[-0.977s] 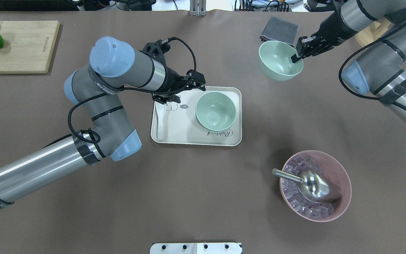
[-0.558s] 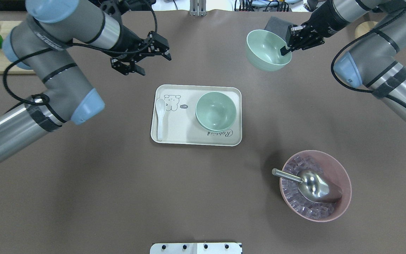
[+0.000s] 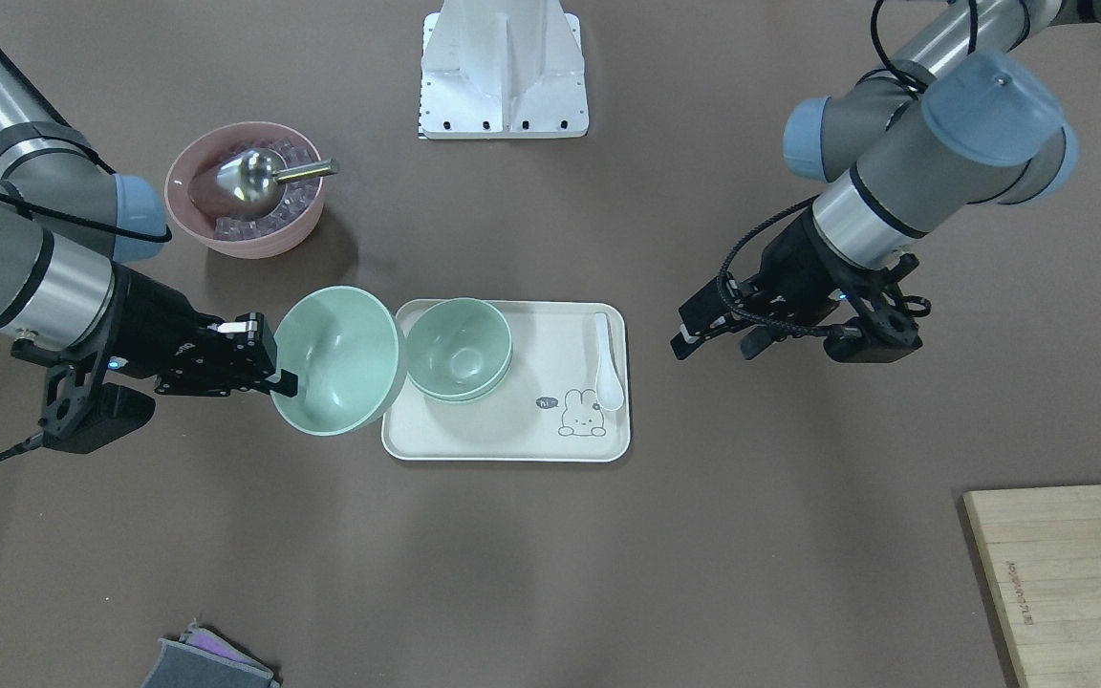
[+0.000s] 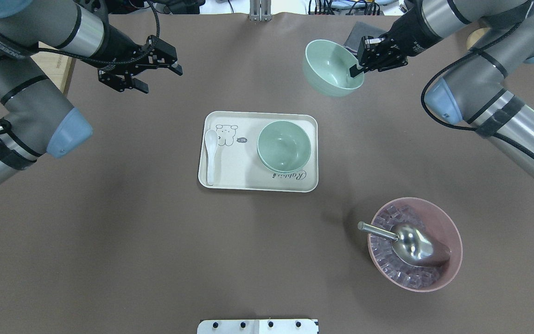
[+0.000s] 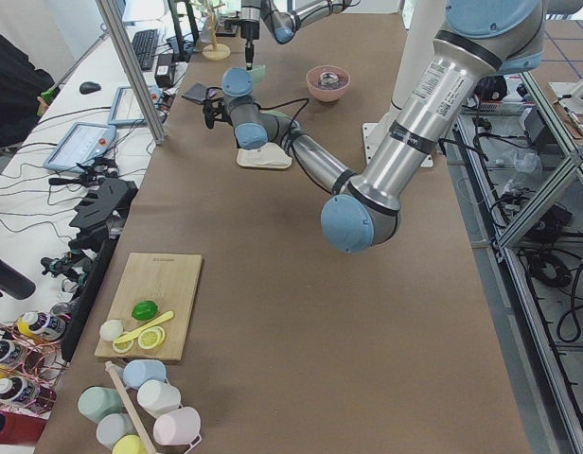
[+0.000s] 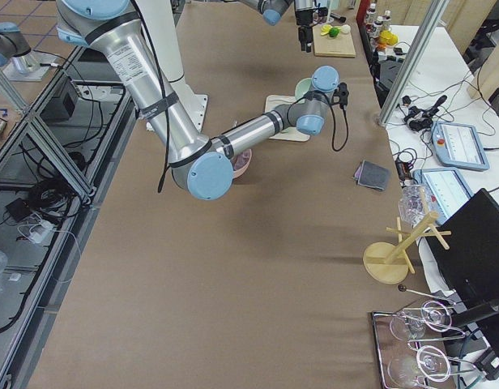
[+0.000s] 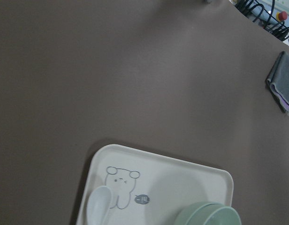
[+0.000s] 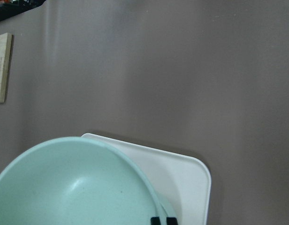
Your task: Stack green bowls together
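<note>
Three small round bowls of pale mint-green plastic, smooth, matte and unmarked, are what we see: a nested pair point(image 4: 283, 146) on a cream rectangular tray point(image 4: 257, 187), and a third bowl point(image 4: 331, 69) up in the air. From the front the pair shows two rims, one just inside the other.

Taking the overhead view as our clock face, the pair fills the tray's 3 o'clock half, with its rim near the tray's 12 and 3 o'clock edges. A white spoon point(image 4: 210, 155) lies along the 9 o'clock edge beside a printed cartoon animal.

The third bowl hangs at about 1 o'clock from the pair, tilted so that we look into it. The right gripper point(image 4: 356, 70) is pinched on its rim at 3 o'clock, one finger inside the wall and one outside. Overhead, a strip of brown tabletop point(image 4: 155, 232) shows between this bowl and the tray; from the front the bowl overlaps the tray's corner.

The left gripper point(image 4: 162, 81) hovers at 10 o'clock from the tray, well apart from it, fingers spread wide and holding nothing.

A large pink bowl of ice cubes point(image 4: 453, 241) with a metal scoop point(image 4: 415, 246) sits at 4 o'clock, well apart from the tray. A folded grey cloth point(image 3: 216, 669) shows just past the third bowl.
</note>
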### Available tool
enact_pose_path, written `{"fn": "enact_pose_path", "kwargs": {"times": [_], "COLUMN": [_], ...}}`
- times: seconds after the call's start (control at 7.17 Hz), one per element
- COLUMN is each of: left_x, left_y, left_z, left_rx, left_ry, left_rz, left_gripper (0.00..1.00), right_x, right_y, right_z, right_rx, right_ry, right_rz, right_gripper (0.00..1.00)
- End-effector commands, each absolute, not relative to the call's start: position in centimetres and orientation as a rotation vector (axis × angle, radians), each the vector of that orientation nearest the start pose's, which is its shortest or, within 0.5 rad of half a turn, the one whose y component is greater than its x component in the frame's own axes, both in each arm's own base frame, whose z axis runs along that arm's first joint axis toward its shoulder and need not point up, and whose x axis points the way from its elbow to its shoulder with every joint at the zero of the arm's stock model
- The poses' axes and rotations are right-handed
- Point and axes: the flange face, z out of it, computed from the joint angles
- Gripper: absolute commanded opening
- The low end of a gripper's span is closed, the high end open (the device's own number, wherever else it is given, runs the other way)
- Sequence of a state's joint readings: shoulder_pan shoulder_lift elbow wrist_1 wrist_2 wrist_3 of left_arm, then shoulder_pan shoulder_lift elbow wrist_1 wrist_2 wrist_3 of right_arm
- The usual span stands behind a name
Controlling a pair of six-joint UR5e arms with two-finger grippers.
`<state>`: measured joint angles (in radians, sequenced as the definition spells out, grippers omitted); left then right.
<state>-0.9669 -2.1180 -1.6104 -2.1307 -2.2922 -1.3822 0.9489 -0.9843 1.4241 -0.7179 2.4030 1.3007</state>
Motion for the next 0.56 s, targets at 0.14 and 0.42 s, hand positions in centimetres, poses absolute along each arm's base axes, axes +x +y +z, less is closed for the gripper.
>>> {"fn": "enact_pose_path", "kwargs": {"times": [0.14,0.42], "left_x": [30.9,31.0], "left_y": [-58.4,-58.4], "left_z": [25.2,25.2], "left_rx": [0.063,0.062], "left_ry": [1.256,1.256], "left_rz": [-0.271,-0.270], "left_gripper": [0.98,0.98], "right_x": [-42.1,-41.7], "right_y": [-53.7,-52.9], "right_z": [28.7,30.8], "right_rx": [-0.005,-0.009], "right_ry": [-1.436,-1.432], "right_rz": [0.269,0.271], "right_gripper": [0.00,0.00]}}
